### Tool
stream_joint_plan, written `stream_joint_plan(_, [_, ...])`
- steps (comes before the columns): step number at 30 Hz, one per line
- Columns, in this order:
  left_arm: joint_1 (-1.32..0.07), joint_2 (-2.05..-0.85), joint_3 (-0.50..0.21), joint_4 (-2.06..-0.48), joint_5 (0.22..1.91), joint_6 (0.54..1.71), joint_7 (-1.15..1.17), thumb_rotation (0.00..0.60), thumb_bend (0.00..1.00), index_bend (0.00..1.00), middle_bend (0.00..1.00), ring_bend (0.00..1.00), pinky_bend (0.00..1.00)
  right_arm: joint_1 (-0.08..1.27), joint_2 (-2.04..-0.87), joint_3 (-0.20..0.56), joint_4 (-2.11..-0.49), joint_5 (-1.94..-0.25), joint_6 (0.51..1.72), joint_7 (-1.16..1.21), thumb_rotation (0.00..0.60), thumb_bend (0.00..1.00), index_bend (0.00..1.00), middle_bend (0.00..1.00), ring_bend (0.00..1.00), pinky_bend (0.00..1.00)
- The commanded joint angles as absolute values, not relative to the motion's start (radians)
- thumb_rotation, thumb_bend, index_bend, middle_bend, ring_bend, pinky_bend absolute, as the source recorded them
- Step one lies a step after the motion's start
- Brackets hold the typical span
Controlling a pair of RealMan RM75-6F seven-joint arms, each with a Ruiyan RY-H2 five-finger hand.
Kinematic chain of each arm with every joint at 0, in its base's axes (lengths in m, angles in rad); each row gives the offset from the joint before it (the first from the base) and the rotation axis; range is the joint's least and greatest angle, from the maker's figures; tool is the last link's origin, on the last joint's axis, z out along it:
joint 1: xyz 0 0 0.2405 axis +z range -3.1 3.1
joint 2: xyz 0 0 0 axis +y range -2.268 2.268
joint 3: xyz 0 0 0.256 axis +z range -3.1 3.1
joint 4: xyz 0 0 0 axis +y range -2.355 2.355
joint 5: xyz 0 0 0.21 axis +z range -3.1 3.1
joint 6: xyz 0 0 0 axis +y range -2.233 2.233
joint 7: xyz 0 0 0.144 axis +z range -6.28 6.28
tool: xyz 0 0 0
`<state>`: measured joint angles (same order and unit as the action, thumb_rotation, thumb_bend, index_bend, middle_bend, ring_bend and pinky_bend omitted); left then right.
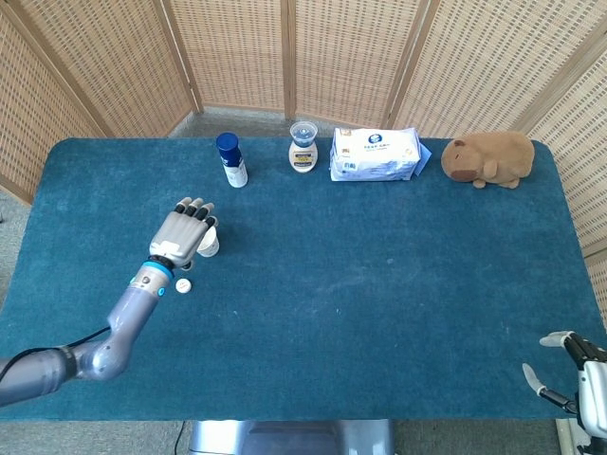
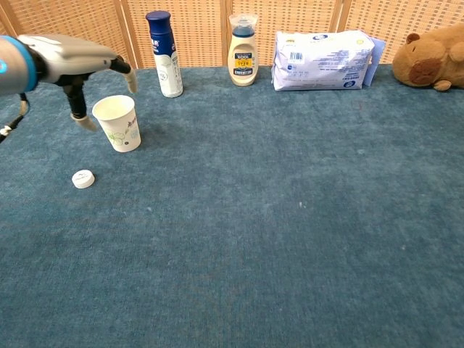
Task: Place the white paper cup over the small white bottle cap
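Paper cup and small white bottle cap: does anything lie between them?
No. In the chest view only bare blue cloth separates the paper cup from the bottle cap.

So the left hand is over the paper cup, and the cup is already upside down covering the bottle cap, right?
Not quite. The left hand is over the paper cup, but the cup stands upright, mouth up, and the bottle cap lies uncovered on the table beside it. The chest view shows this.
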<state>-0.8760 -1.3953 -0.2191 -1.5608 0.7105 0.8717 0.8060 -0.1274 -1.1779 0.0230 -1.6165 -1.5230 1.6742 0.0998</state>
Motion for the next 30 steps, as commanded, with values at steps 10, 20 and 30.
stream_joint_plan(10, [-0.943, -1.462, -0.190, -1.460, 0.647, 0.873, 0.818, 0.600, 0.12, 0.25, 0.12, 0.01, 0.09, -0.136, -1.177, 0.027, -1.615, -1.511, 1.672, 0.092, 0.421, 0.32, 0.41, 0.37, 0.38, 0.38])
stream_joint_plan(20, [-0.967, -1.497, -0.164, -1.404, 0.628, 0.872, 0.808, 0.600, 0.14, 0.29, 0.12, 0.01, 0.09, -0.140, -1.180, 0.030, -1.621, -1.499, 1.664, 0.078, 0.417, 0.32, 0.41, 0.37, 0.38, 0.38])
stream_joint_plan(30, [-0.970, -1.510, -0.149, -1.379, 0.628, 0.887, 0.782, 0.600, 0.16, 0.51, 0.12, 0.01, 0.09, -0.140, -1.183, 0.033, -1.624, -1.498, 1.659, 0.071, 0.420, 0.32, 0.41, 0.37, 0.38, 0.38])
